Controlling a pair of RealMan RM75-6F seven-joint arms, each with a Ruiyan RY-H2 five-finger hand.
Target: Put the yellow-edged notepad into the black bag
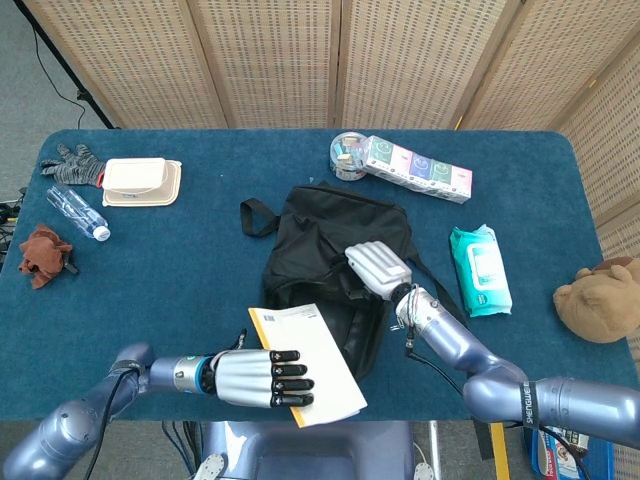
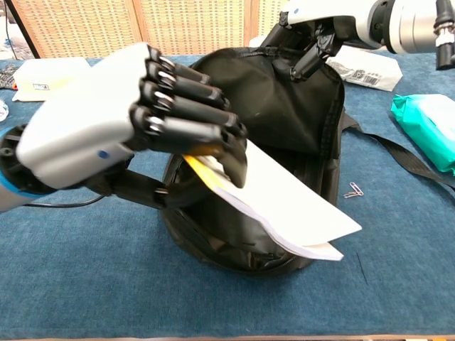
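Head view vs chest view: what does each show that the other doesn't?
Head view only: plush toy.

Both: paper clip on the table beside the bag; left hand holding the yellow-edged notepad over the black bag, right hand gripping the bag's flap; wet wipes pack.

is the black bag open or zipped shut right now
Open. The right hand holds the black bag flap up, and the left hand holds the notepad over its mouth.
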